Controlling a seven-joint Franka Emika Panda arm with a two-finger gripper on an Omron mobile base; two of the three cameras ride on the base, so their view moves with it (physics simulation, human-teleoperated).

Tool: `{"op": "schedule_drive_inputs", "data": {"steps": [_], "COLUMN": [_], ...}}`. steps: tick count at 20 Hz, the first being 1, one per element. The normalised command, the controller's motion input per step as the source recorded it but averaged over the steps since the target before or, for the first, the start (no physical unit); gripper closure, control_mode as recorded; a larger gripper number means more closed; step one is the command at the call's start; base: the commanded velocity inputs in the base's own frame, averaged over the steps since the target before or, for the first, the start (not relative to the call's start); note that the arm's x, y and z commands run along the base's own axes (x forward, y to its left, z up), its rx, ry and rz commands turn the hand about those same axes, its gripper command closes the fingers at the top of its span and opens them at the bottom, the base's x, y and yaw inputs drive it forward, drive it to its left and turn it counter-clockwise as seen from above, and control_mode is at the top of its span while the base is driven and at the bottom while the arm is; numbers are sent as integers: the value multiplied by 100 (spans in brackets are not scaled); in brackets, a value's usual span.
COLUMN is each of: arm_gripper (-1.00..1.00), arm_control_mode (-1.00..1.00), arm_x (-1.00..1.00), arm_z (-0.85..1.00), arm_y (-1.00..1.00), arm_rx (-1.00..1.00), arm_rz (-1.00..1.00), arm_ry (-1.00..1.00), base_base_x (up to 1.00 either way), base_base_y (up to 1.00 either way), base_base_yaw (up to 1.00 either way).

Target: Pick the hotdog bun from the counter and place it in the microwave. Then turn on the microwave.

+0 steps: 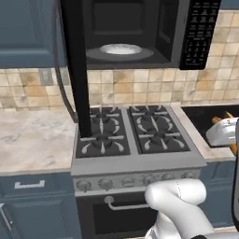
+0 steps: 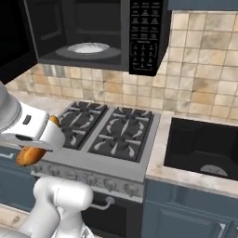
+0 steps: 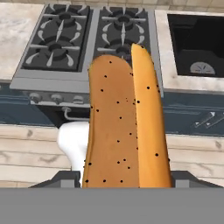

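Note:
My gripper [image 3: 124, 180] is shut on the hotdog bun [image 3: 124, 118], a long golden-brown speckled bun that stands up the middle of the hand view. From the right base view the gripper [image 2: 37, 138] hangs in front of the stove's left front corner, with the bun [image 2: 27, 156] poking out below it. In the left base view the gripper [image 1: 226, 132] sits at the right edge, over the sink. The microwave [image 1: 140, 32] hangs above the stove with its door [image 1: 77, 65] swung open. A white plate [image 1: 120, 49] lies inside it. Its keypad [image 2: 144, 35] is on the right.
A black gas stove [image 1: 133, 133] sits under the microwave, with knobs along its front. The marbled counter [image 1: 32, 135] runs left of it. A dark sink [image 2: 202, 144] lies to its right. The open microwave door is swung out to the left, high above the stove.

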Motion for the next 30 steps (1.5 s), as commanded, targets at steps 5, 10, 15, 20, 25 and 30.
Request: {"op": "schedule_drive_inputs", "data": {"steps": [5, 10, 15, 20, 25, 30], "arm_gripper": [100, 100, 100, 100, 100, 100], "arm_control_mode": [100, 100, 100, 100, 100, 100], "arm_x": [0, 0, 0, 0, 0, 0], "arm_z": [0, 0, 0, 0, 0, 0], "arm_y": [0, 0, 0, 0, 0, 0], "arm_rx": [0, 0, 0, 0, 0, 0], "arm_rz": [0, 0, 0, 0, 0, 0], "arm_ry": [0, 0, 0, 0, 0, 0], "base_base_x": [36, 35, 16, 27, 35, 37], "base_base_y": [0, 0, -13, -15, -12, -21], "base_base_yaw": [35, 35, 21, 16, 13, 6]}}
